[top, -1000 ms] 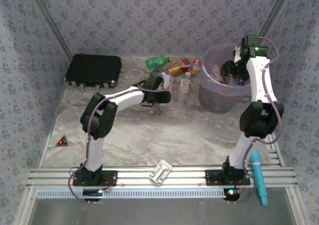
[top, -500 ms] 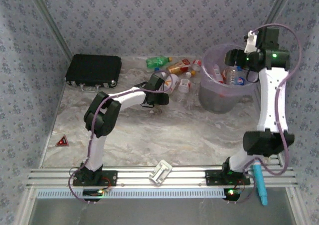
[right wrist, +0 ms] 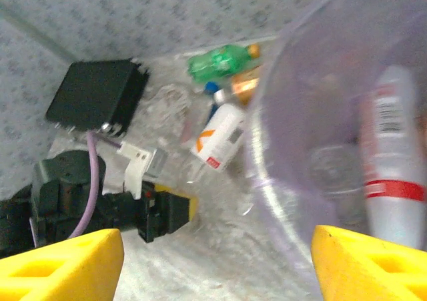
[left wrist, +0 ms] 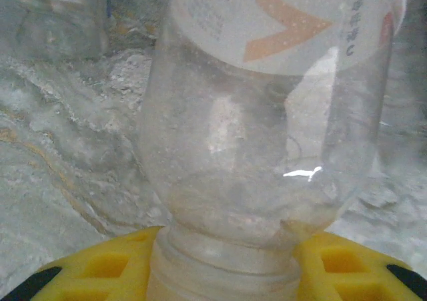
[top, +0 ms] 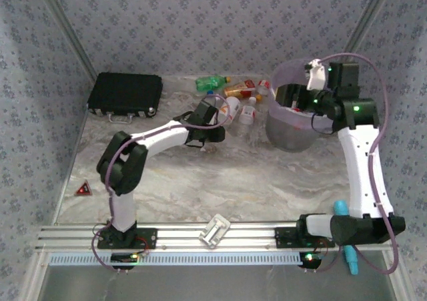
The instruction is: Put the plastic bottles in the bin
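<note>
A clear bottle (left wrist: 267, 147) with a white label and an orange chevron lies on the table, and my left gripper (left wrist: 223, 267) is shut on its neck, yellow fingers (left wrist: 87, 271) on both sides. From above, that bottle (top: 230, 107) lies just beyond the left gripper (top: 212, 124). A green bottle (top: 210, 83), an orange one (top: 240, 89) and a small red-labelled one (top: 247, 115) lie behind it. The pale-purple bin (top: 288, 129) stands at the back right with bottles inside, one white with a red band (right wrist: 393, 161). My right gripper (right wrist: 217, 264) hangs open over the bin's left rim (right wrist: 267, 181).
A flat black case (top: 125, 94) lies at the back left. A red triangle marker (top: 83, 189) sits near the left edge. On the front rail rest a white part (top: 215, 230) and a blue tool (top: 345, 241). Patterned walls close the back and sides.
My left gripper has closed on the clear bottle's neck. The right arm has risen out of the bin and drawn back toward its near left rim.
</note>
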Controlling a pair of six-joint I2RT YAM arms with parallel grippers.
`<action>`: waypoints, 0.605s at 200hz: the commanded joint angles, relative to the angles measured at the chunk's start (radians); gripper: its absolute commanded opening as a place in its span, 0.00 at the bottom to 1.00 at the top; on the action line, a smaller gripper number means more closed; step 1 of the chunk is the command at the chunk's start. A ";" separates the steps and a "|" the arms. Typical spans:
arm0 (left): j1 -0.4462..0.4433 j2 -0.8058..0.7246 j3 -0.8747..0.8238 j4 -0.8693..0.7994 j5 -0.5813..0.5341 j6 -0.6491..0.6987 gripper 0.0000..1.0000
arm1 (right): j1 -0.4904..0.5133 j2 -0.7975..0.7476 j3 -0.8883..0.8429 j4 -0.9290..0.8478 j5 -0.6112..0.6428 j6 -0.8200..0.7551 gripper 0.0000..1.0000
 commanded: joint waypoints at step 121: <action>-0.036 -0.557 -0.458 0.454 0.054 -0.130 0.38 | 0.406 0.238 -0.182 0.476 0.077 0.342 0.91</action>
